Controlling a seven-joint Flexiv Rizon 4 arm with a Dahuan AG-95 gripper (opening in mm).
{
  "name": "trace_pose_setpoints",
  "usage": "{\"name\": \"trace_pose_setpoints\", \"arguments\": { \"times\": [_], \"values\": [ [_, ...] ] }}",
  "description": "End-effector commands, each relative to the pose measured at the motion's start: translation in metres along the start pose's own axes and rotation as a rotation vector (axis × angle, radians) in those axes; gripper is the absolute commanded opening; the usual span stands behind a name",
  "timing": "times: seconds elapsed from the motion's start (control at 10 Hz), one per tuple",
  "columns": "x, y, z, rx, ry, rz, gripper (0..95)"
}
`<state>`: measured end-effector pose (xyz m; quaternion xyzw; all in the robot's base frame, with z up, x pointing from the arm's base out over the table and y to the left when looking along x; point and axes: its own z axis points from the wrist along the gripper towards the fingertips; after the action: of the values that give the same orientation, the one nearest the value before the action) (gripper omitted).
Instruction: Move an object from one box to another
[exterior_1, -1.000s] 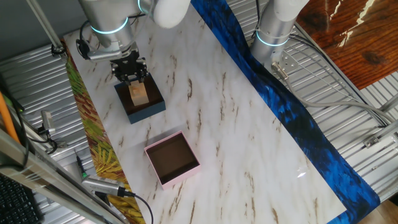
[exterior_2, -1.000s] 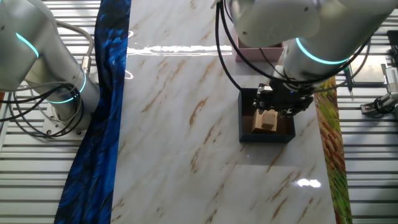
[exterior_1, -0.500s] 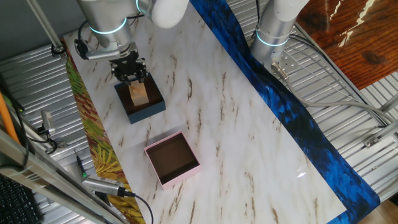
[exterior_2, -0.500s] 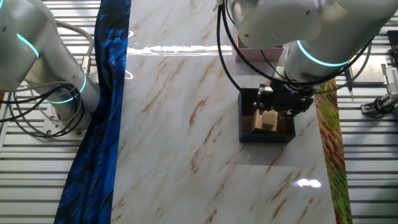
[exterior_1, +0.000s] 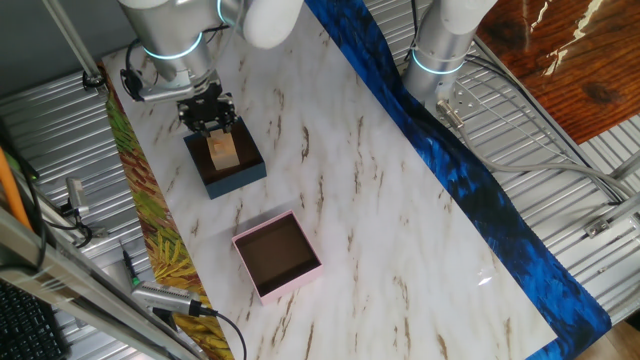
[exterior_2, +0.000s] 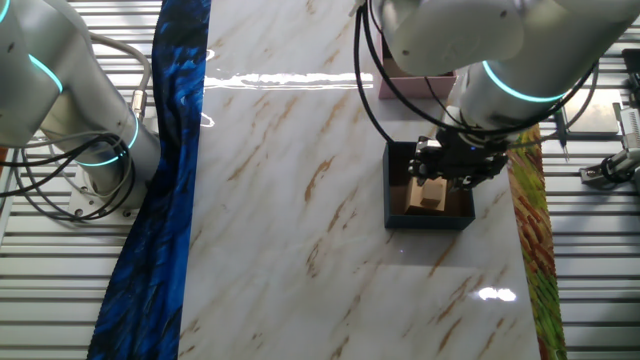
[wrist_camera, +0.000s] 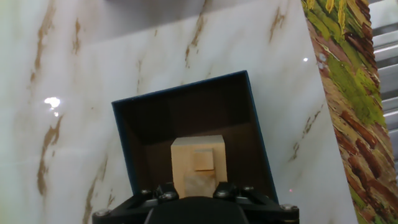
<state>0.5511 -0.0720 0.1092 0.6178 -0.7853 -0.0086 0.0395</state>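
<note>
The wooden block (wrist_camera: 198, 163) sits inside the navy-blue box (wrist_camera: 127, 127), resting on the dark floor toward the 6 o'clock side of the box in the hand view, with a smaller raised square on its top face. In one fixed view the block (exterior_1: 223, 151) stands upright in the box (exterior_1: 240, 175), and the gripper (exterior_1: 208, 115) hangs directly over it at the box's 12 o'clock edge. The other fixed view shows the same stack: gripper (exterior_2: 452, 163) above block (exterior_2: 424, 194), inside the box (exterior_2: 396, 190).

Against the frames of a second and half a second ago, almost nothing on the table has shifted; block and box lie just where they were. Only the arm's upper housing has edged slightly, which suggests a small adjustment over the block, not a lift. The block has not left the box, so the transfer has hardly begun.

Whether the fingers are spread or closed on the block cannot be told: the hand view shows only the gripper's dark base at the bottom edge, and both fixed views hide the fingertips behind the wrist.

The pale-pink box (exterior_1: 258, 284) waits at about 5 o'clock from the blue one on the marble table (exterior_1: 380, 210), well apart, its brown inside bare. A blue cloth strip (exterior_1: 470, 190) runs along the far side.
</note>
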Motion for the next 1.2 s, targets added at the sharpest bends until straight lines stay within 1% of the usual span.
{"name": "trace_pose_setpoints", "arguments": {
  "times": [0.1, 0.2, 0.3, 0.7, 1.0, 1.2],
  "values": [
    [0.001, -0.001, 0.003, 0.001, 0.002, 0.014, 38.0],
    [0.002, 0.0, 0.004, 0.003, 0.001, 0.019, 38.0],
    [0.003, 0.003, 0.005, 0.02, -0.001, 0.034, 57.0],
    [0.005, 0.007, 0.009, 0.037, -0.001, 0.033, 57.0],
    [0.008, 0.002, 0.021, 0.044, -0.012, 0.018, 57.0],
    [0.008, 0.0, 0.024, 0.043, -0.013, 0.016, 57.0]
  ]
}}
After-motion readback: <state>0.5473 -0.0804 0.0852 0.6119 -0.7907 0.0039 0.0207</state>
